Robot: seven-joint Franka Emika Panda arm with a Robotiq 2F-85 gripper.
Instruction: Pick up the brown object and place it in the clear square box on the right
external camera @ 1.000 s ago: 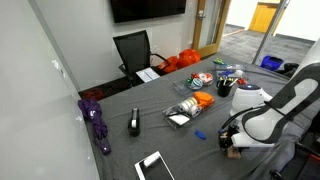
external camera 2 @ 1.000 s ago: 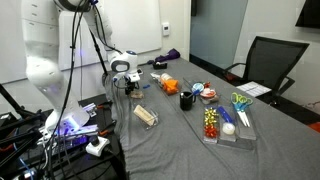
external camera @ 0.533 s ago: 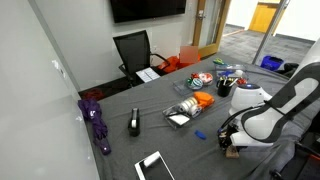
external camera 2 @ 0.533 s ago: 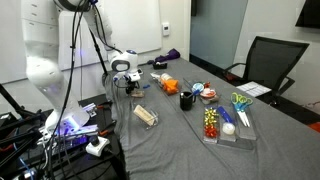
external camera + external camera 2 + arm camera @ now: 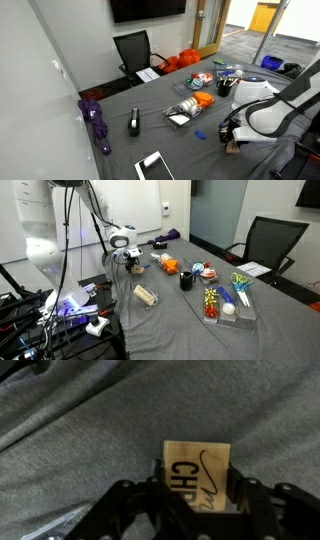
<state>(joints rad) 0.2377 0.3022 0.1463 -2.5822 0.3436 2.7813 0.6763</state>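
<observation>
Jaws: closed on the wooden block, holding it. In the wrist view the black gripper (image 5: 197, 488) shows one finger on each side of the small flat tan-brown wooden block (image 5: 200, 460). The block fills the gap between them. Black lettering on its lighter top, "CHR" legible, the rest cut off by the gripper body at the lower edge of the picture.

Block position: held just above the grey cloth-covered table (image 5: 180, 325). In an exterior view it (image 5: 146, 296) is near the table's edge, with the gripper (image 5: 127, 268) grasping it. In an exterior view the gripper (image 5: 231, 142) hangs low over the table corner. A tan patch under it is too small to make out.

Clear square box (image 5: 230, 322): well apart from the block, further along the table. It holds coloured small items I cannot identify. Between block and box stand a black cup (image 5: 186, 280) and an orange bundle (image 5: 165, 263).

Arm: white, its upper links cut off by the frame in both exterior views.

Room: black office chair (image 5: 133, 50) at the table's far end, dark wall screen (image 5: 147, 8) above it. Purple bundle (image 5: 96, 122) on the cloth beside the grey wall. Tangle of cables (image 5: 70, 305) on a stand just beside the table.
</observation>
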